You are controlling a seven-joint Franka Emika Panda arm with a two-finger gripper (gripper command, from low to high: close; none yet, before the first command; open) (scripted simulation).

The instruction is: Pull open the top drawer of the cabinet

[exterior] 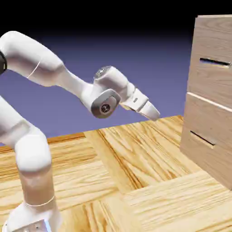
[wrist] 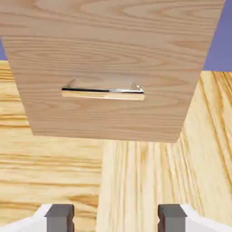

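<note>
Item: cabinet [exterior: 209,93], tall, wood-grained, at the exterior view's right, standing on a parquet counter [exterior: 136,172]. Both fronts shut.

Item: top drawer [exterior: 213,45], the upper front; slim dark handle [exterior: 215,62] across it, above the lower drawer [exterior: 204,133]. The lower front's bar [wrist: 103,94] shows bright and polished in the hand view, on two short posts.

Item: end effector [exterior: 151,112], fingers parted wide, nothing between them; apart from the cabinet, below the top handle's height, pointing down and toward the cabinet's foot.

Handling, as judged: a rigid box, likely moderately heavy, sliding straight out. Grip the upper handle at mid-length, one finger above, one below; smooth metal may slip, and an off-centre pull may bind.
</note>
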